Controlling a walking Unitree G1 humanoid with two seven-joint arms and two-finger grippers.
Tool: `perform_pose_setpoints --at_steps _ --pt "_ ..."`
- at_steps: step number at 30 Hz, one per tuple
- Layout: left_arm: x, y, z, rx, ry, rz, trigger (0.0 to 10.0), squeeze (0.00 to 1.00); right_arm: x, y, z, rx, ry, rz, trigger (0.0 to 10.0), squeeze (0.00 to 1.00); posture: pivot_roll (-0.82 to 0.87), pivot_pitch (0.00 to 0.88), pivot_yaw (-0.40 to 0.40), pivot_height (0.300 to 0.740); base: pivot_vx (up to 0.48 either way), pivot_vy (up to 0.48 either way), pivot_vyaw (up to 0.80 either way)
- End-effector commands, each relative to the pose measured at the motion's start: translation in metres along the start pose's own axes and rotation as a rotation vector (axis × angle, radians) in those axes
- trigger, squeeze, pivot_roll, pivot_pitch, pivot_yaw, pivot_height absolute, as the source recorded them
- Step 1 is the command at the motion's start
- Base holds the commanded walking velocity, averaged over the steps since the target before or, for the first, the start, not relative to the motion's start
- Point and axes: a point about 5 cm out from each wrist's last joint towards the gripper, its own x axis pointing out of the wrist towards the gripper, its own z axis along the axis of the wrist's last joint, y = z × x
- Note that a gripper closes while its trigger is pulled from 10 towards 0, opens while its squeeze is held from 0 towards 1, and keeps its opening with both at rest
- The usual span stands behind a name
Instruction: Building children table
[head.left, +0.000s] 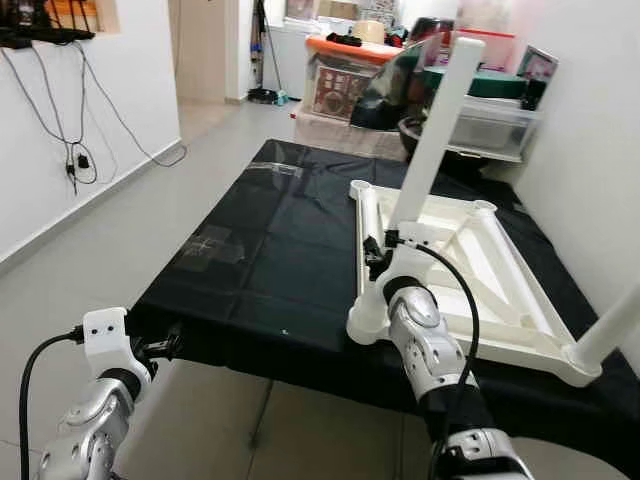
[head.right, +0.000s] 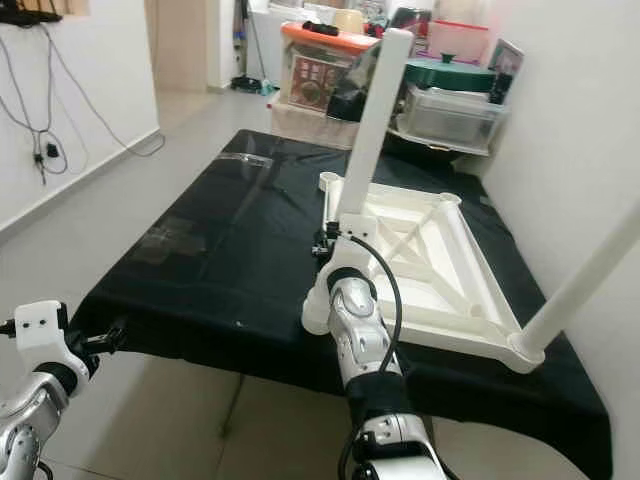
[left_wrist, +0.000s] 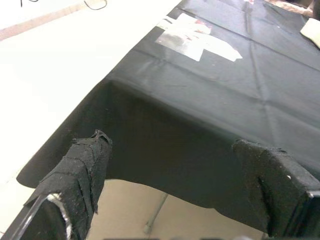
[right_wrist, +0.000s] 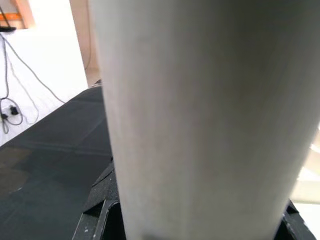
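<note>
Table frame (head.left: 500, 290) lies upside down on black cloth (head.left: 270, 260). Right gripper (head.left: 385, 250) clamps white leg (head.left: 435, 130); keep it plumb over its socket. Left gripper (left_wrist: 175, 185) open, idle.

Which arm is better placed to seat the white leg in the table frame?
Right: its gripper already grips the white leg over the frame. The left gripper hangs open off the cloth's edge.

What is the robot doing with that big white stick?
It is putting together a small white table, which lies upside down on a black cloth. The right gripper is shut on a white leg, holding it up over the table frame. Another leg already stands in the near corner. The left gripper is open beside the cloth's edge, holding nothing.
</note>
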Motion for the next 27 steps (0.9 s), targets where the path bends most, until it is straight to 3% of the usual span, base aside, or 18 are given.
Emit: perform_pose_setpoints --at_steps 1,9,10,11,13,14,18,19,20,27 --pt "0.002 0.0 -0.002 0.012 0.019 0.001 10.0 0.0 -0.011 -0.028 -0.045 0.019 0.222 -0.138 0.0 0.0 0.12 0.0 -0.119 0.74 0.0 0.0 0.0" --pt "0.004 0.001 -0.003 0.021 0.035 0.014 10.0 0.0 -0.019 -0.026 -0.03 0.012 0.195 -0.259 0.0 0.0 0.12 0.0 -0.115 0.74 0.0 0.0 0.0" --pt "0.005 0.002 -0.002 0.022 0.032 0.018 10.0 0.0 -0.02 -0.02 -0.025 0.008 0.176 -0.283 0.0 0.0 0.12 0.0 -0.113 0.74 0.0 0.0 0.0" --pt "0.005 0.002 -0.001 0.022 0.03 0.019 10.0 0.0 -0.02 -0.015 -0.025 0.014 0.176 -0.257 3.7 0.0 0.12 0.0 -0.113 0.74 0.0 0.0 0.0" --pt "0.006 0.002 -0.001 0.022 0.03 0.019 10.0 0.0 -0.019 -0.012 -0.025 0.019 0.177 -0.237 3.7 0.0 0.12 0.0 -0.113 0.74 0.0 0.0 0.0" --pt "0.006 0.002 -0.001 0.024 0.03 0.019 10.0 0.0 -0.019 -0.01 -0.022 0.022 0.173 -0.201 10.0 0.0 0.11 0.0 -0.109 0.74 0.0 0.0 0.0" --pt "0.007 0.002 -0.001 0.025 0.03 0.019 10.0 0.0 -0.02 -0.011 -0.019 0.022 0.166 -0.206 10.0 0.0 0.11 0.0 -0.107 0.74 0.0 0.0 0.0" --pt "0.007 0.002 -0.001 0.025 0.029 0.018 10.0 0.0 -0.021 -0.012 -0.017 0.021 0.163 -0.219 10.0 0.11 0.11 0.0 -0.106 0.74 0.0 0.0 0.0" --pt "0.008 0.001 0.0 0.025 0.029 0.016 10.0 0.0 -0.023 -0.014 -0.014 0.03 0.161 -0.228 10.0 1.0 0.1 0.0 -0.104 0.74 0.0 0.0 0.0" --pt "0.011 -0.001 0.0 0.026 0.028 0.005 10.0 0.0 -0.029 -0.015 0.002 0.071 0.122 -0.237 10.0 1.0 0.1 0.0 -0.097 0.74 0.0 0.0 0.0"
